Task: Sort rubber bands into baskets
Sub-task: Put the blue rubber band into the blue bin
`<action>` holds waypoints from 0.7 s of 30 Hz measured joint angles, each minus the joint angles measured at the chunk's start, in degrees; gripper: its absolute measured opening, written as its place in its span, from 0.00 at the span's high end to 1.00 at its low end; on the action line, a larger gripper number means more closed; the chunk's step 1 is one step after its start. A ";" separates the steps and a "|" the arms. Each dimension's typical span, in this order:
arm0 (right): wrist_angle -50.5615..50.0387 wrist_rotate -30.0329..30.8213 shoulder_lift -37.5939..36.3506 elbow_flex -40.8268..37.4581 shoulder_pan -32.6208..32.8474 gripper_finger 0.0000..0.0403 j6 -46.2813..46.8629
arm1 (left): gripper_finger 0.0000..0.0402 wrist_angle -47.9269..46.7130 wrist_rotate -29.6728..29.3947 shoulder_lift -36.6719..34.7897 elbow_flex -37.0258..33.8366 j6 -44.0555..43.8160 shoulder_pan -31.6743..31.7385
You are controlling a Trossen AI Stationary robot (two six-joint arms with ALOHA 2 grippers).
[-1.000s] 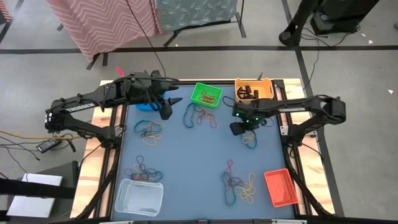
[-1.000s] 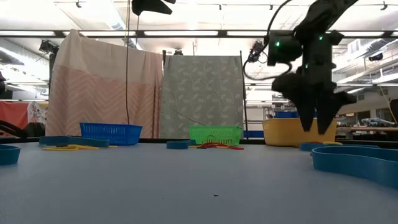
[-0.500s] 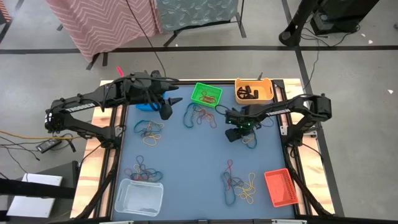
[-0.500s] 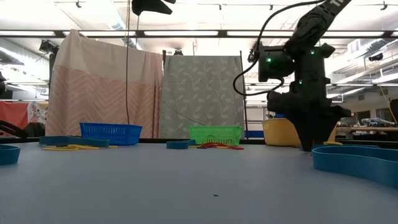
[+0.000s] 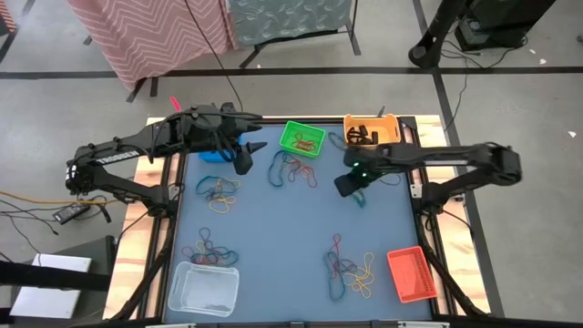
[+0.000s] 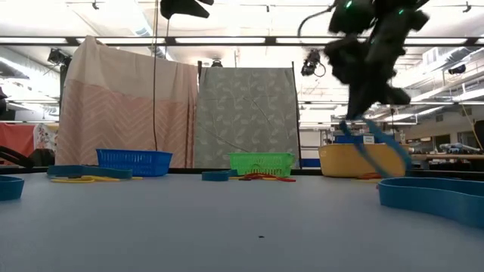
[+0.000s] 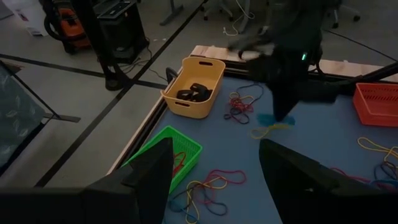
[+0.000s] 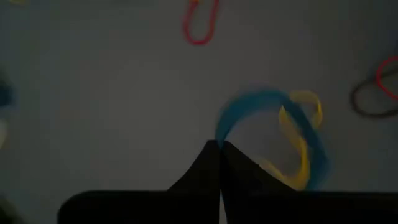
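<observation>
My right gripper [image 5: 346, 187] is shut on a blue rubber band [image 8: 261, 115] above the mat's far right part, a little in front of the yellow-orange basket [image 5: 372, 133]. In the low view the band [image 6: 382, 147] hangs slanting below the fingers [image 6: 359, 113]. A yellow band [image 8: 301, 143] overlaps it in the right wrist view. My left gripper [image 5: 246, 157] hovers open high over the far left, beside the blue basket [image 5: 211, 156]. The green basket [image 5: 302, 138] stands at the far middle. My right gripper pinches one spot of the blue band's loop [image 8: 219, 134] between its two fingertips, slanting down from above. The loop hangs open below the fingers, lifted off the mat. Whether its lower end [image 6: 399, 168] or the yellow band is clear of the mat, I cannot tell.
Loose piles of bands lie at the far middle [image 5: 293, 170], left [image 5: 219, 193], near left [image 5: 208, 251] and near right [image 5: 351, 271]. The clear basket [image 5: 204, 288] sits at the near left corner, the red-orange basket [image 5: 410, 273] at the near right.
My right gripper dropped to the mat onto the bands by the yellow-orange basket, shut there, then rose and tipped, taking the blue band up with it. The band now hangs below the fingers where it lay flat before.
</observation>
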 joint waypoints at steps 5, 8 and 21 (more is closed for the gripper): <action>-1.33 -0.93 -9.96 -0.17 -0.12 0.99 1.59 | 0.40 0.33 0.00 0.00 0.00 0.02 0.00; -2.36 0.92 -14.62 -0.17 -0.43 0.99 3.39 | 0.40 0.33 0.00 0.00 0.00 0.02 0.00; 16.50 4.43 -14.86 -0.15 -0.59 1.00 5.00 | 0.40 1.22 0.00 0.00 0.00 -0.26 0.00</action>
